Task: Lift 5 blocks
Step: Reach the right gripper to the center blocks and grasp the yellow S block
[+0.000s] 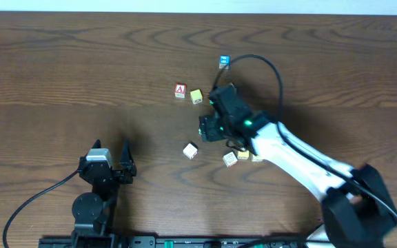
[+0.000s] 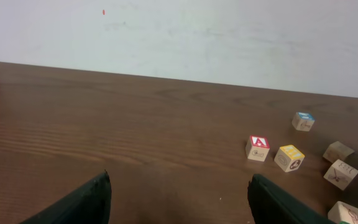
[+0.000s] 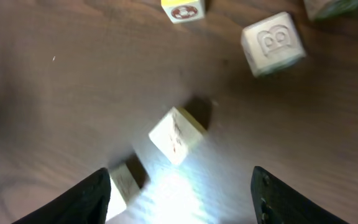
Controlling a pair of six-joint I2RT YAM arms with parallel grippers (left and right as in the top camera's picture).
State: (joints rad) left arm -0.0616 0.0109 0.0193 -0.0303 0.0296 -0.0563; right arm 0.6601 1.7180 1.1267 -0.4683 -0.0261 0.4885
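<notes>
Overhead view: blocks were recorded scattered on the tabletop (image 1: 60, 69). A yellow block (image 1: 196, 96) was noted just beside the red "A" cube (image 1: 180, 90), a whitish block (image 1: 190, 150) apart, and a cluster of blocks (image 1: 243, 156) against the right arm. Right gripper (image 3: 180, 175): spread, nothing pinched, a pale block (image 3: 176, 134) seen between its fingers. Left gripper (image 1: 111, 149): spread, empty, well apart.
</notes>
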